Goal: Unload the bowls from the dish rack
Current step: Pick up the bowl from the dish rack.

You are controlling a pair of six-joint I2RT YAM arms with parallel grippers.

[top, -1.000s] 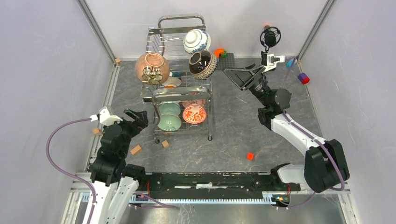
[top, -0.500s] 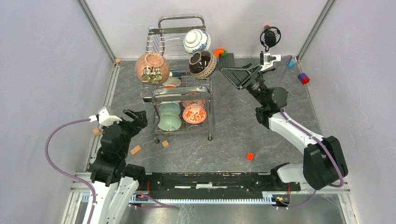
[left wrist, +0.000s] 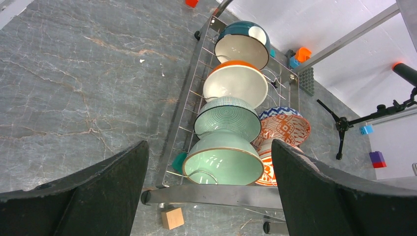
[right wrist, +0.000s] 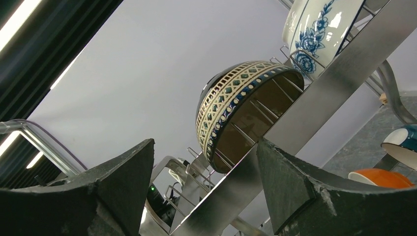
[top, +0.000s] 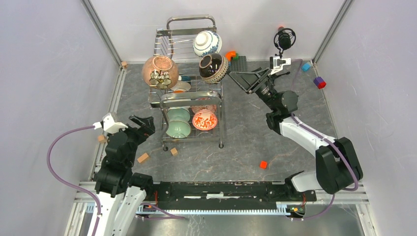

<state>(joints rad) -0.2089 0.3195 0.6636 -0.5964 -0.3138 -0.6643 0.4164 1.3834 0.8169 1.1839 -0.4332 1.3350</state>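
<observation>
Pointing at the dark round ceramic bowl with a cream patterned band point(right wrist: 241, 105) on the upper tier of the shiny steel wire dish rack point(top: 191, 20), the right end effector point(right wrist: 204, 147) has its fingers apart and empty. The left end effector point(left wrist: 209, 147) gapes wide. Glazed ceramic is probably heavy, slick and breakable, so pinch the rim. 3 bowls sit above, at least 5 below.

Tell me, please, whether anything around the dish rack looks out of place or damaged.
Nothing looks broken or spilled. The only oddity is loose blocks on the table: a wooden block and a smaller one by the dish rack's near foot, and a red block further right. The bowls stand on edge in their slots.
</observation>
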